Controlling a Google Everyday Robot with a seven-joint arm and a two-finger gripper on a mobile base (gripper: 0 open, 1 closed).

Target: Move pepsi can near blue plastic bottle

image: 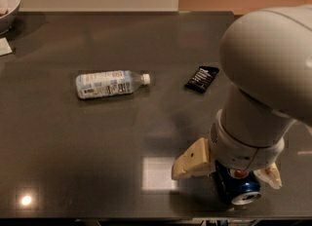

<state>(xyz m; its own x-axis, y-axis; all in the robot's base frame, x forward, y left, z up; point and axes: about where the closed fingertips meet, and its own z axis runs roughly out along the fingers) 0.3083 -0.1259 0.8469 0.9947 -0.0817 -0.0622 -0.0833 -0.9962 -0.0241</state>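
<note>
The pepsi can (pixel 242 189) lies on its side near the table's front right edge, dark blue with a silver end facing the front; the arm's wrist covers its back part. My gripper (pixel 231 168) is low over the can, open, with one tan finger (pixel 191 160) to the can's left and the other to its right (pixel 271 175), neither pressed against it. The blue plastic bottle (pixel 110 84) lies on its side at the middle left of the table, white cap pointing right, well apart from the can.
A flat black snack packet (pixel 202 78) lies behind the arm, right of the bottle. A bowl (pixel 9 2) stands at the far left corner with a white slip of paper (pixel 4 47) near it. The dark table's front edge (pixel 146 217) is just in front of the can.
</note>
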